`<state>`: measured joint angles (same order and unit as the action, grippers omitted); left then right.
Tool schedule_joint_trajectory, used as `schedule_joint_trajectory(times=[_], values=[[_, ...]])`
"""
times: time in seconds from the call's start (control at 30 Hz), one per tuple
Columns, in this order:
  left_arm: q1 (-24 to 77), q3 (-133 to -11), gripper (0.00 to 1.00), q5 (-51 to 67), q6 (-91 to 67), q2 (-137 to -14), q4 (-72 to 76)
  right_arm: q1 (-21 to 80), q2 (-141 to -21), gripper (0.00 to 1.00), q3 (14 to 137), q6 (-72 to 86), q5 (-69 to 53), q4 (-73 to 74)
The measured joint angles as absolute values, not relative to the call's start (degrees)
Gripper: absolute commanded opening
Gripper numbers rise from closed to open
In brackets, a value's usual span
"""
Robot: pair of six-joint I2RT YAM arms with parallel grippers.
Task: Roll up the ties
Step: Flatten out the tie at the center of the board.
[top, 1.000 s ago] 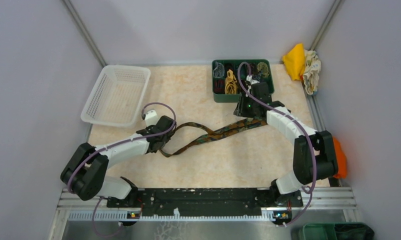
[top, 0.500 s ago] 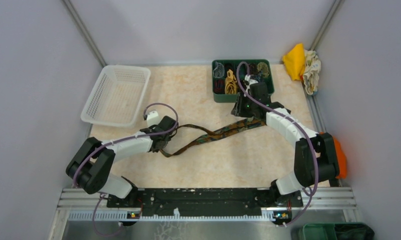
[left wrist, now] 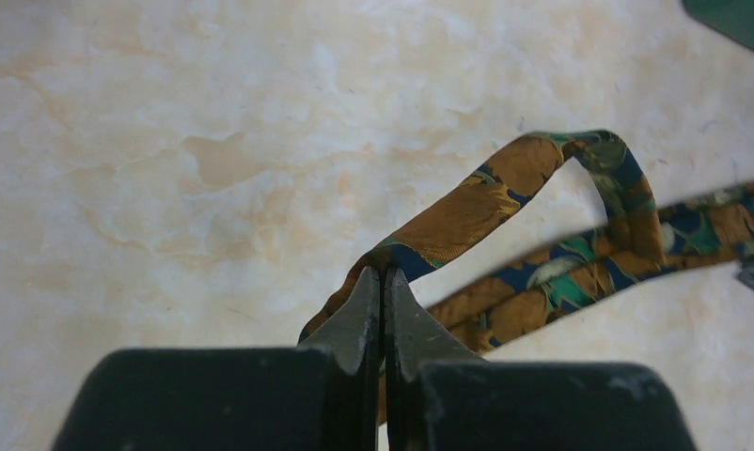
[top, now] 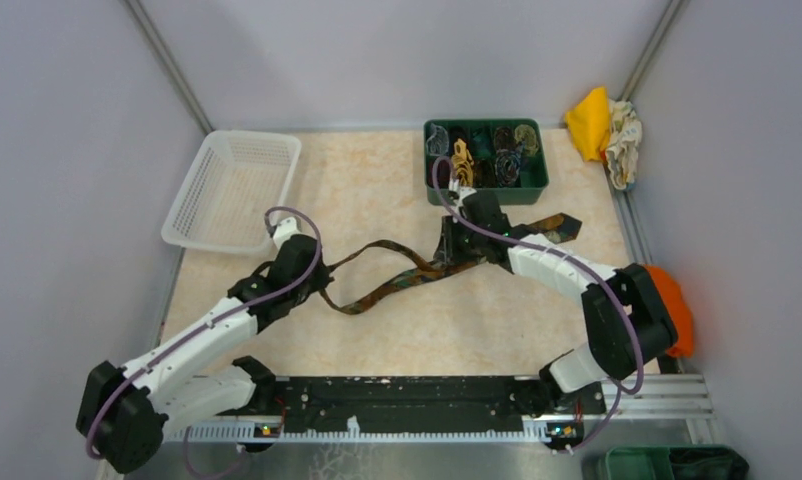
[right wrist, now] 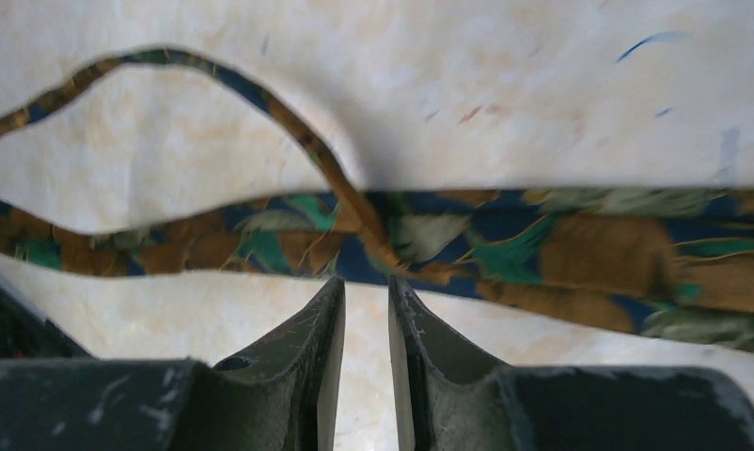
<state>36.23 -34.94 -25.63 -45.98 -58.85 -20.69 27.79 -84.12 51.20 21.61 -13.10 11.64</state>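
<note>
One tie [top: 555,226], dark brown with orange-gold and teal blotches, lies across the middle of the table, its narrow part looped at the left. My left gripper [top: 320,283] is shut on the tie's narrow end; the left wrist view shows the fabric [left wrist: 467,211] pinched between the closed tips [left wrist: 383,274]. My right gripper [top: 451,252] hovers over the tie's middle. In the right wrist view its jaws [right wrist: 367,282] stand a little apart with bare table between them, just short of the tie [right wrist: 589,249]. Several bundled cords sit in the green tray [top: 487,193].
A white mesh basket [top: 232,190] stands at the back left. Yellow and white cloth lumps [top: 605,125] lie at the back right corner and an orange cloth [top: 674,300] lies by the right arm. The tray's corner [left wrist: 740,19] shows in the left wrist view.
My right gripper has slid left along the tie from its wide end to its middle, uncovering the wide end. My left arm has risen, its gripper still holding the narrow end.
</note>
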Motion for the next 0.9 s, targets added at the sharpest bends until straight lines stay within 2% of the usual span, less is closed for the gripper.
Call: schedule_joint_trajectory(times=[0.27, 0.5, 0.9], values=[[36.23, -29.08, 0.0, -17.26, -42.94, -52.1, -20.86, 36.32, -84.12, 0.22, 43.38, 25.21, -13.15, 9.76], [36.23, -28.14, 0.0, -15.64, -42.09, -47.22, -22.33, 37.12, -86.54, 0.2, 41.32, 28.23, -10.04, 7.99], [36.23, -28.1, 0.0, -12.86, -38.85, -41.69, -23.24, 34.3, -99.96, 0.17, 52.75, 30.48, -5.17, 2.63]])
